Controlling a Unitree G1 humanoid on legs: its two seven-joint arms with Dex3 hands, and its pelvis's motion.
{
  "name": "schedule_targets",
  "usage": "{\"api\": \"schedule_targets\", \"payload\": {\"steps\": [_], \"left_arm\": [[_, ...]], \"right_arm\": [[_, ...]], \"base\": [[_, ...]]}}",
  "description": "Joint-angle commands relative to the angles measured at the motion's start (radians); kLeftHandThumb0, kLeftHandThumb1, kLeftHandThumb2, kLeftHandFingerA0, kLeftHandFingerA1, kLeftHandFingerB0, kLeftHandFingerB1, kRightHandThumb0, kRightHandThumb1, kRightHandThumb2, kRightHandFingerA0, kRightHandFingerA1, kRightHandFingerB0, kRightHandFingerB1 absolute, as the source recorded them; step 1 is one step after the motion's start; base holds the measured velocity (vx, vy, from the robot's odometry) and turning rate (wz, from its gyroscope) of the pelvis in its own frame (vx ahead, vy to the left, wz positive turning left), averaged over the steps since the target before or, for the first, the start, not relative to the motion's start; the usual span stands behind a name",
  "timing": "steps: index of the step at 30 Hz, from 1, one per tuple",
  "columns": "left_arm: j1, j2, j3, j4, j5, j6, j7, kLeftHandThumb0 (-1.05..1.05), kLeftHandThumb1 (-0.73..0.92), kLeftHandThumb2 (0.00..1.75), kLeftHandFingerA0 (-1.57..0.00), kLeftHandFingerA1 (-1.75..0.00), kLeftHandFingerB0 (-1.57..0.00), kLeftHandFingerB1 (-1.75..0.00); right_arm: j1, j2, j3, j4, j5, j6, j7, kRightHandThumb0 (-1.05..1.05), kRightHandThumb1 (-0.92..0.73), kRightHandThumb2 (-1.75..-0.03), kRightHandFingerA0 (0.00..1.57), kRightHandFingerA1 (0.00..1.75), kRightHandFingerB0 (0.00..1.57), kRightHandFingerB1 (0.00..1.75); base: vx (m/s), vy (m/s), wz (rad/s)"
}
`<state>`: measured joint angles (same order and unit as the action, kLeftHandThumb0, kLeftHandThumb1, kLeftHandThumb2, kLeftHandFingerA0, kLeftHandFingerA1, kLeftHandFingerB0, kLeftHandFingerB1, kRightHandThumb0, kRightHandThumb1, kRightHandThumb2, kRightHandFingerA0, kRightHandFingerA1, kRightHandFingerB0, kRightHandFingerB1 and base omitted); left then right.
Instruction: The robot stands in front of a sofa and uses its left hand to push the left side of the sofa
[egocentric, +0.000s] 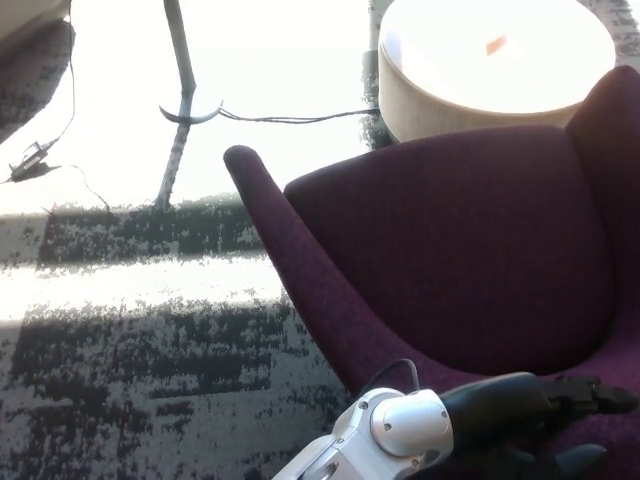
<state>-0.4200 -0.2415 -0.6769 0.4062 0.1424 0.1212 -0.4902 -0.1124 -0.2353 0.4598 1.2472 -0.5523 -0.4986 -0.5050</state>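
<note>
Your left hand (545, 415) is at the purple sofa's backrest with fingers spread, holding nothing, so the push on its left side looks barely begun.

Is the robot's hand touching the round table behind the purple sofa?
No, the left hand is at the purple sofa's backrest, far from the round table.

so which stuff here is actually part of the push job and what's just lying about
Part of the job:
- purple sofa
- left hand, at the sofa's backrest; whether it touches cannot be told

Just lying about:
- round pale table behind the sofa
- cable across the floor
- small plug or adapter at far left
- dark patterned carpet
</note>
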Motion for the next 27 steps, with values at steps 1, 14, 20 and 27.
{"api": "schedule_targets", "payload": {"steps": [1, 14, 20, 27], "left_arm": [[0.009, 0.05, 0.027, -0.022, 0.002, -0.009, -0.026, -0.87, 0.75, 1.15, -0.04, -0.34, -0.08, -0.27], [0.016, 0.239, 0.195, 0.002, -0.018, -0.063, -0.026, -0.93, 0.92, 0.77, -0.06, -0.27, -0.1, -0.25], [0.043, 0.248, 0.28, 0.003, -0.097, -0.047, -0.094, -0.82, 0.69, 1.13, 0.0, -0.34, -0.08, -0.27], [0.041, 0.271, 0.287, 0.023, -0.06, -0.032, -0.089, -0.89, 0.73, 1.14, -0.03, -0.34, -0.09, -0.31]], "right_arm": [[0.125, 0.089, -0.26, -0.168, 0.421, -0.089, 0.261, -0.67, -0.92, -0.71, 0.67, 0.45, 0.57, 0.4], [0.05, 0.073, -0.351, 0.019, 0.238, -0.127, 0.269, -0.6, -0.76, -0.63, 0.54, 0.4, 0.56, 0.4], [0.05, 0.073, -0.36, 0.02, 0.239, -0.13, 0.281, -0.6, -0.76, -0.63, 0.53, 0.4, 0.55, 0.4], [0.049, 0.077, -0.364, 0.02, 0.24, -0.143, 0.279, -0.58, -0.73, -0.64, 0.56, 0.42, 0.54, 0.41]], "base": [[0.0, 0.0, 0.0], [0.0, 0.0, 0.0], [0.0, 0.0, 0.0], [0.0, 0.0, 0.0]]}}
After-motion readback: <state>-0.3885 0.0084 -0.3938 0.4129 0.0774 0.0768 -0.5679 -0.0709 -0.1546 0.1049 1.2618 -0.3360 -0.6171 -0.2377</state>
